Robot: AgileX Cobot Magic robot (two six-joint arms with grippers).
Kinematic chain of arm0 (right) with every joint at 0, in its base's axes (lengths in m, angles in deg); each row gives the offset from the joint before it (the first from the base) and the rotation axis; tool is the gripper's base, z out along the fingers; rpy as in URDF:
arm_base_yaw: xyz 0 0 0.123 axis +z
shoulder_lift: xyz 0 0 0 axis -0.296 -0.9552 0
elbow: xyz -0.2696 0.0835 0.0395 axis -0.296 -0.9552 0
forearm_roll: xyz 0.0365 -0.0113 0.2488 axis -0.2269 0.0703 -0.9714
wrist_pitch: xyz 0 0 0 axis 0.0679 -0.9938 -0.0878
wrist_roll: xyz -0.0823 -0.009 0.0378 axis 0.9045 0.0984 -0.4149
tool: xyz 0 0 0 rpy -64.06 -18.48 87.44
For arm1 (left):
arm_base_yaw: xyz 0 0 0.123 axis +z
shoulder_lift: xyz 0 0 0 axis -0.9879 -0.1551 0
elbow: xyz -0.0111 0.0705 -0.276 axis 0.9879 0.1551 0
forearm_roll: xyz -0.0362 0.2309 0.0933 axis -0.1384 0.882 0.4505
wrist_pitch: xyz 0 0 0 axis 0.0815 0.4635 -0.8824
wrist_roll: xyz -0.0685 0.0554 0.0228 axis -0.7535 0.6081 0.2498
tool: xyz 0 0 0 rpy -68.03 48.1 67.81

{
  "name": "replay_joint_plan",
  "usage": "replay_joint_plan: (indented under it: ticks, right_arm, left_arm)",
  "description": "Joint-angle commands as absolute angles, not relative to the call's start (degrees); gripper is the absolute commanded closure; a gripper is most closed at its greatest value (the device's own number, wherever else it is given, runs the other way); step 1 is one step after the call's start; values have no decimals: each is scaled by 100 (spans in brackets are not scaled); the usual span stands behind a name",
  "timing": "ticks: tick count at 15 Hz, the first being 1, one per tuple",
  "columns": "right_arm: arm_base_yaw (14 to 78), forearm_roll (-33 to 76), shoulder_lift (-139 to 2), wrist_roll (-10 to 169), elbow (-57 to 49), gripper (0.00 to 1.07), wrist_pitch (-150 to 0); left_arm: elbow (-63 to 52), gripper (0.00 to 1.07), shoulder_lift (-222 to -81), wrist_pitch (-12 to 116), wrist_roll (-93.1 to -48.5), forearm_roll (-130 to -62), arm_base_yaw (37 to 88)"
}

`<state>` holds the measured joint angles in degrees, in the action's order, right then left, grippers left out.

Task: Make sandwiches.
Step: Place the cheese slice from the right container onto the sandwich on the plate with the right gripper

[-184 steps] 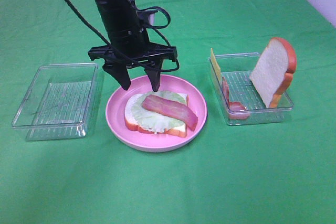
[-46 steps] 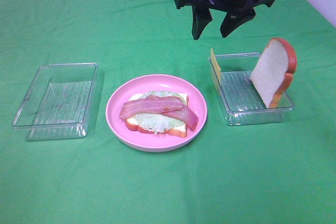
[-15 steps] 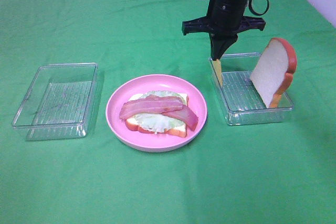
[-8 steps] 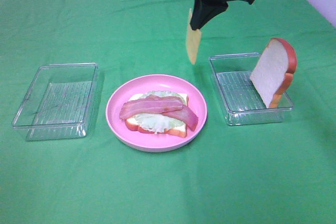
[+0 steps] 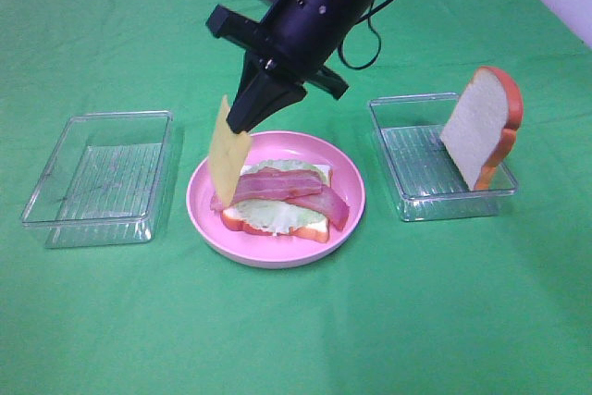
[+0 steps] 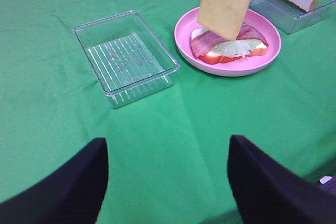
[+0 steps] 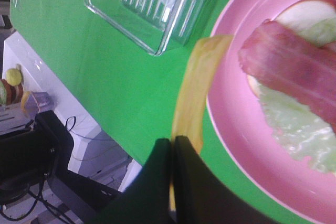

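A green cloth (image 5: 296,339) covers the whole table. In the high view, taking the pink plate (image 5: 277,249) as the centre of the dial, the left tray (image 5: 97,228) sits at 9 o'clock, clear plastic with nothing in it, just beside the plate but not touching it.

The left gripper (image 6: 168,145) shows only in its own wrist view, hanging above bare cloth. Its two dark fingers (image 6: 68,182) are spread wide with nothing between them.

The cheese slice (image 5: 226,156) hangs in the air over the plate's 9 o'clock rim, tilted and nearly on edge. Its lower corner dips toward the rim, but whether it touches cannot be told. The right gripper (image 5: 248,117) reaches down from 12 o'clock, across the middle of the table. Its jaws are pressed together on the top edge of the cheese, pinching it.

On the plate lies the lower bread slice (image 5: 310,226), flat, with its orange-brown crust toward 6 o'clock. Pale lettuce (image 5: 268,215) covers it, and two bacon strips (image 5: 277,190) lie on the lettuce, overlapping near the middle and fanning out toward 3 o'clock.

At 3 o'clock from the plate stands the right tray (image 5: 416,173), near the plate but apart from it. The second bread slice (image 5: 476,131) stands in it almost upright, leaning against the tray's 3 o'clock wall.
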<state>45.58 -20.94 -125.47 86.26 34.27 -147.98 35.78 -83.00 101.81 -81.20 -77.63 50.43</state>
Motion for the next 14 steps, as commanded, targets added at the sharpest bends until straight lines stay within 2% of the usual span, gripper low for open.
replay_joint_plan:
  ticks: [1, 10, 12, 13, 14]
  right_arm:
    - [4741, -2060, -12719, 8764, 3359, 107, -14454]
    - [4730, -14, -13057, 7366, 3359, 107, -14305]
    - [4730, 587, -13057, 6896, 3359, 85, -14207]
    - [4730, 599, -13057, 6873, 3359, 79, -14179]
    - [4730, 610, -13052, 6873, 3359, 63, -14122]
  left_arm:
    - [3612, 43, -8306, 10135, -8137, -7751, 5020]
    - [3612, 43, -8306, 10135, -8137, -7751, 5020]
    - [3612, 43, -8306, 10135, -8137, -7751, 5020]
    - [3612, 43, -8306, 10135, -8137, -7751, 5020]
    - [3612, 43, -8306, 10135, -8137, -7751, 5020]
